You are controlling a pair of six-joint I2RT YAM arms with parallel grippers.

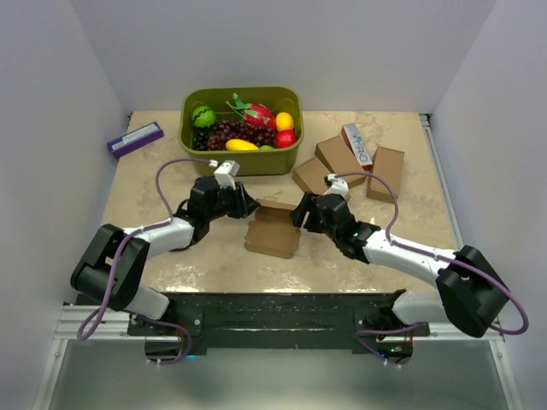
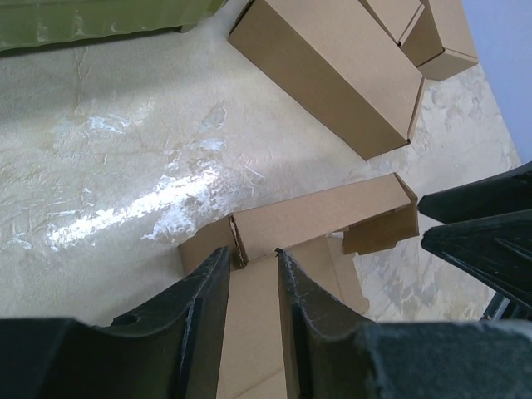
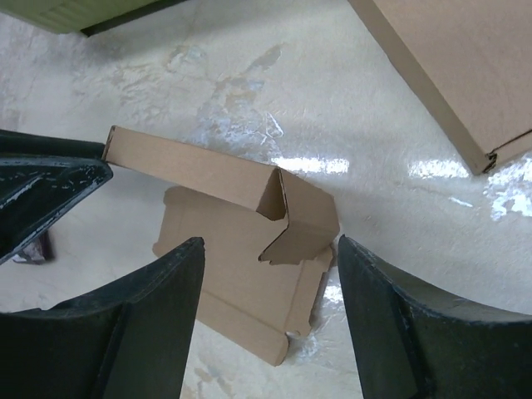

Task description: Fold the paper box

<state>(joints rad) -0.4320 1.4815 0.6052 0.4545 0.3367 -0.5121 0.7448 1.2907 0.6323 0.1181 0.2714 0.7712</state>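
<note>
At the upper left of the overhead view, a slim purple-and-white box [image 1: 135, 138] lay on the beige marbled counter [image 1: 222, 265]. Right of it, at top centre, stood a green plastic basket [image 1: 248, 162] filled with fruit [image 1: 244, 128].

Just below the basket, my left pincer [image 2: 249, 253] pointed toward the middle of the frame. Its black fingers [image 2: 204, 307] stood only a narrow gap apart, with the near end of the box's raised wall at their tips. I could not tell whether they pinched it.

The plain brown cardboard paper box [image 1: 273, 235] lay at the centre, between my two pincers. Its base panel was flat on the counter, one long wall stood folded up along the far edge, and small flaps showed at the ends.

My right pincer [image 3: 270, 249] hung over the box's right end, spread wide and holding nothing.

In the upper right lay three folded brown cartons [image 1: 340, 158], with a white-and-red lettered carton [image 1: 359, 145] resting among them.
</note>
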